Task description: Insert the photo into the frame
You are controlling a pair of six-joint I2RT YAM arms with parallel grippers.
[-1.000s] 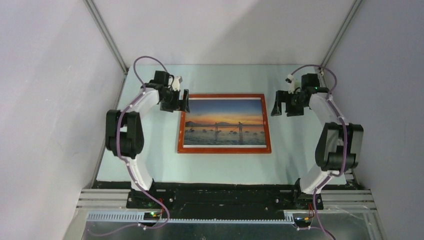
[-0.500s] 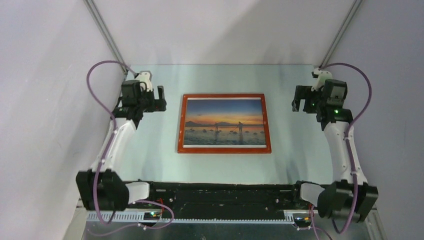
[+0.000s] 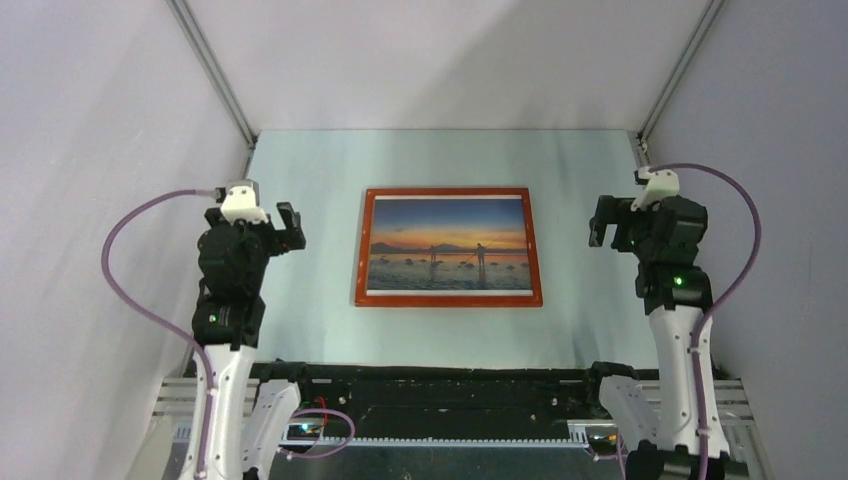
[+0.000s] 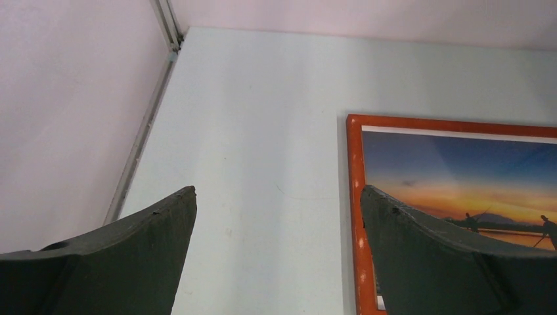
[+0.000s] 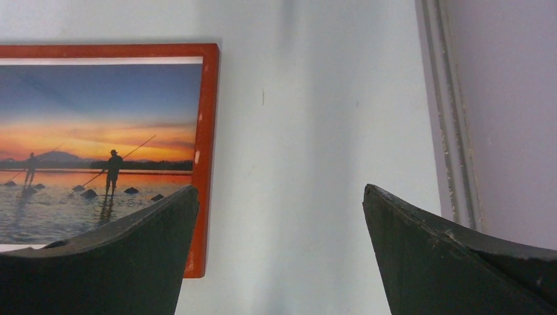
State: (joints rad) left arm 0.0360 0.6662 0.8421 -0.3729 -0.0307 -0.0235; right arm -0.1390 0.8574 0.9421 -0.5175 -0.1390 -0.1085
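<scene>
Pale counter [image 3: 300, 330] filled the enclosure, with both arms raised at its near corners. The frame [image 3: 362, 250] lay flat mid-counter, long axis running left to right and short sides facing the two arms. The photo [image 3: 450, 245] sat inside the frame, face up: sunset sky toward the far edge, water toward the near edge, and a white border showing inside the orange rails along the far and near edges, with almost none at the short sides. It looked seated, so the task was probably done or all but done. Whether a backing was fitted couldn't be told from above. The left hand [image 3: 292, 228] hovered off the frame's left short side, clear of it, with bare counter between. The right hand [image 3: 598, 225] hovered off the right short side, likewise apart. Neither arm was clearly nearer; the frame sat roughly midway between them. In the left wrist view the frame's far-left corner showed ahead and to the right of the fingers [image 4: 151, 249]. In the right wrist view its far-right corner showed ahead and to the left. Both hands were spread fully wide, with nothing between the fingers and touching neither frame, photo nor counter. Any further press or check would probably mean coming inward and down along the long axis.
</scene>
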